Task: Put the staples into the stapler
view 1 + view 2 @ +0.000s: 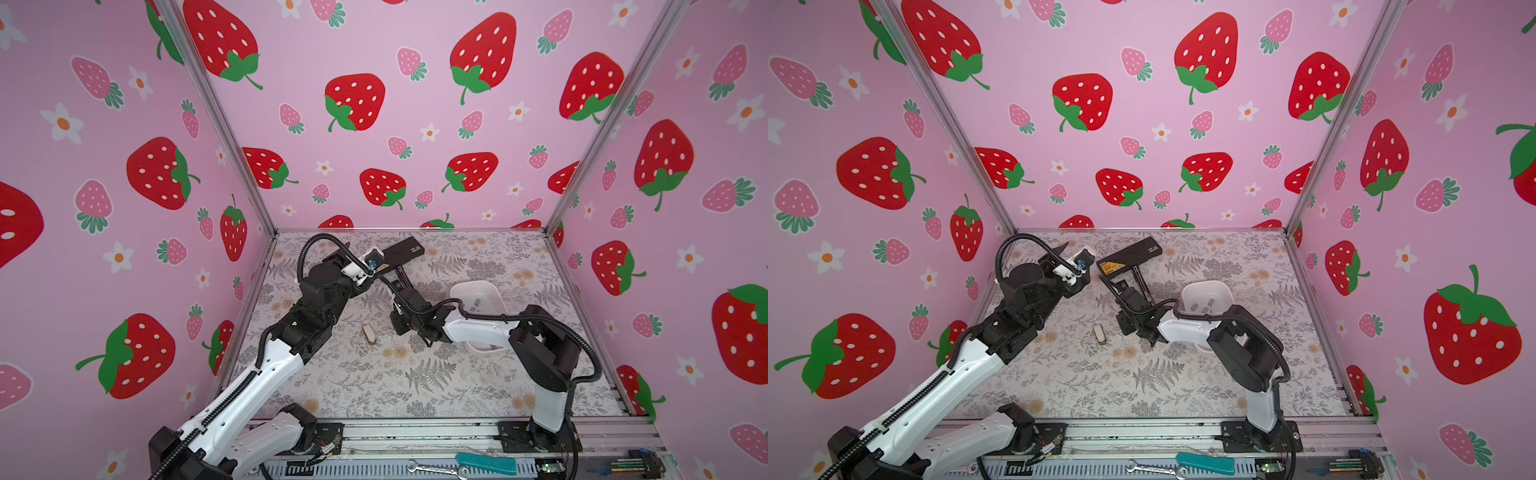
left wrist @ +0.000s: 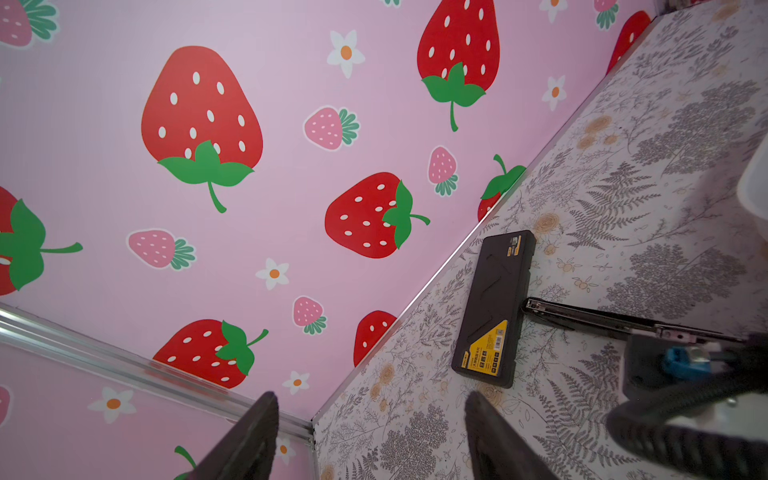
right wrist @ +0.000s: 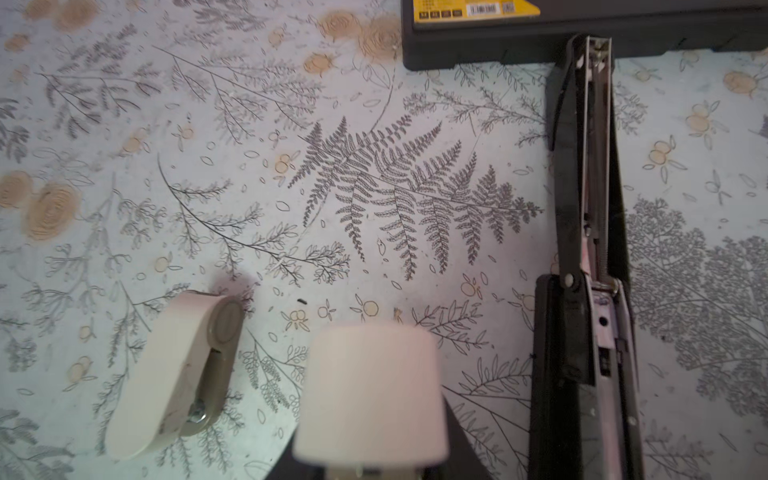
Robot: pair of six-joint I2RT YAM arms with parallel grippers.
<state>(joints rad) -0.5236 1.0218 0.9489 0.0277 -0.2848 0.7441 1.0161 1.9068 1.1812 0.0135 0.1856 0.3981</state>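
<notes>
A black stapler lies opened on the floral table, its metal staple channel bare, its tip against a flat black case with a yellow label. My right gripper hovers just left of the channel, shut on a pale blurred strip that looks like staples. More grey staples lie in the white tray behind the right arm. My left gripper is open and holds nothing, raised near the back left corner.
A small beige stapler lies on the table left of the right gripper. Pink strawberry walls close in the back and both sides. A wrench and a teal-handled tool rest on the front rail.
</notes>
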